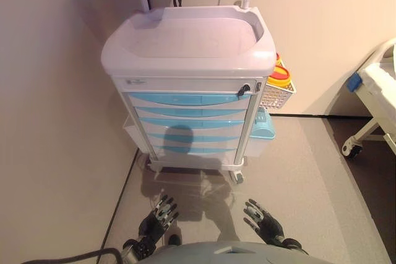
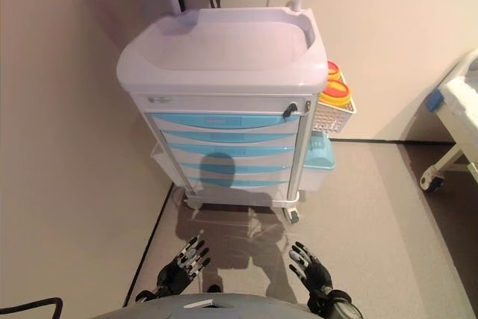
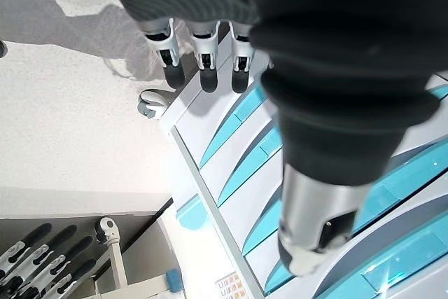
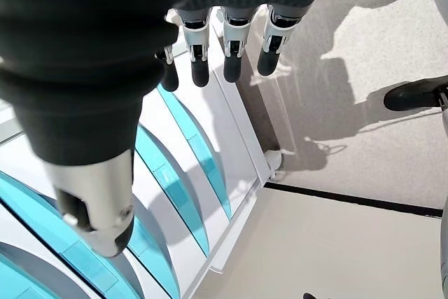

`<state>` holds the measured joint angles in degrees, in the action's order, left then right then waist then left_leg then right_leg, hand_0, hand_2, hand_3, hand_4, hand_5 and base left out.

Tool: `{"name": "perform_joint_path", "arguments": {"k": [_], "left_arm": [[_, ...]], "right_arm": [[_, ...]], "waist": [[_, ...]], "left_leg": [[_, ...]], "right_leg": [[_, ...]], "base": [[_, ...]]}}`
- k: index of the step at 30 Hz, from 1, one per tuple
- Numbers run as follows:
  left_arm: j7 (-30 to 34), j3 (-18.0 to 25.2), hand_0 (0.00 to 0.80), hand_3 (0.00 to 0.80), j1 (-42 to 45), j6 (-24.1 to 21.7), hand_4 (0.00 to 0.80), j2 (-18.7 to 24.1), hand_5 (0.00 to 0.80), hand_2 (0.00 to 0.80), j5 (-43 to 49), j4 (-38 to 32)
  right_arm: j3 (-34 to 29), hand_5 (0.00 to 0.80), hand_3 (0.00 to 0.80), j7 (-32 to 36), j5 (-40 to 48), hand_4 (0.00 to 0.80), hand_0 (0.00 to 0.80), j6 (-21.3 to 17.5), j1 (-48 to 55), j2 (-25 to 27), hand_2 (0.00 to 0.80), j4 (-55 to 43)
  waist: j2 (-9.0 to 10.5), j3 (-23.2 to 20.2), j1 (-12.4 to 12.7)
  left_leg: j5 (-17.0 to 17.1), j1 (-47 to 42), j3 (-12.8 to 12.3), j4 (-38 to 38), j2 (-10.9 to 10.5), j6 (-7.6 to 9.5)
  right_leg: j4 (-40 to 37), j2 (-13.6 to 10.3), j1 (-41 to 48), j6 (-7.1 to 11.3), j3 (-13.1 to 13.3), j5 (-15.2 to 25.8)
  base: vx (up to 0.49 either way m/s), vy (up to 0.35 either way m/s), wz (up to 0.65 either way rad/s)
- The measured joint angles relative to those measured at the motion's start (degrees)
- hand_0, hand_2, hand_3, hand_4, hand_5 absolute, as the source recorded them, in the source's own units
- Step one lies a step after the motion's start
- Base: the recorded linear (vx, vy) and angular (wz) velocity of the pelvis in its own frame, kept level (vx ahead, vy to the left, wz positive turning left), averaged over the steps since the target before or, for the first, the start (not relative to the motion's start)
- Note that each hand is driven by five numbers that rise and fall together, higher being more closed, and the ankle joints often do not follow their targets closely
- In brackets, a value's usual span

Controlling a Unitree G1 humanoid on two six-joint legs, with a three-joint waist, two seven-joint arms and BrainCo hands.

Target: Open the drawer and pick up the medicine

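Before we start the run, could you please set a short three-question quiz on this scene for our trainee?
1. True or false: every drawer of the cart is shut.
2. What hangs on the cart's right side: A) a white basket B) a towel?
3. Is the left robot hand or the right robot hand touching a drawer handle?

Key: 1 true. 2 A. 3 neither; both are open, low, short of the cart.

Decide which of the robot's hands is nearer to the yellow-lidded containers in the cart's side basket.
Right. The right hand is low, almost below the yellow-lidded containers; the left hand is farther off, toward the cart's other side.
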<state>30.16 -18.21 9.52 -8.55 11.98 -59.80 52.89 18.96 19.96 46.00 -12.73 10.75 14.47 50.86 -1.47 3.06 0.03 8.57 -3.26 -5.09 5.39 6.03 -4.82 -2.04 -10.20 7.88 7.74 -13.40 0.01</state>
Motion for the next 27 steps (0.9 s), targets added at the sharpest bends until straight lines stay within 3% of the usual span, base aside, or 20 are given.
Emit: {"name": "perform_joint_path", "arguments": {"k": [12, 27], "left_arm": [[0.52, -0.01, 0.000, 0.000, 0.00, 0.49, 0.000, -0.03, 0.000, 0.000, -0.01, 0.00], [-2.26, -0.01, 0.000, 0.000, -0.01, -6.88, 0.000, -0.04, 0.000, 0.000, 0.26, -0.31]], "right_arm": [[0.01, 0.000, 0.000, -0.07, -0.04, 0.000, 0.000, 0.00, -0.07, 0.00, 0.000, 0.00], [0.01, 0.000, 0.000, -0.07, 0.02, 0.000, 0.000, 0.00, -0.08, 0.00, 0.000, 0.00]], "waist": [[-0.05, -0.03, 0.00], [0.00, -0.01, 0.05]], "left_leg": [[0.00, 0.00, 0.00, 0.00, -0.01, 0.00], [0.00, 0.04, 0.05, 0.00, -0.01, 0.00]], "right_leg": [[0.00, 0.01, 0.00, 0.00, 0.00, 0.00], [-0.01, 0.02, 0.01, 0.00, -0.06, 0.00]], "base": [[0.000, 0.000, 0.00], [0.000, 0.000, 0.00]]}}
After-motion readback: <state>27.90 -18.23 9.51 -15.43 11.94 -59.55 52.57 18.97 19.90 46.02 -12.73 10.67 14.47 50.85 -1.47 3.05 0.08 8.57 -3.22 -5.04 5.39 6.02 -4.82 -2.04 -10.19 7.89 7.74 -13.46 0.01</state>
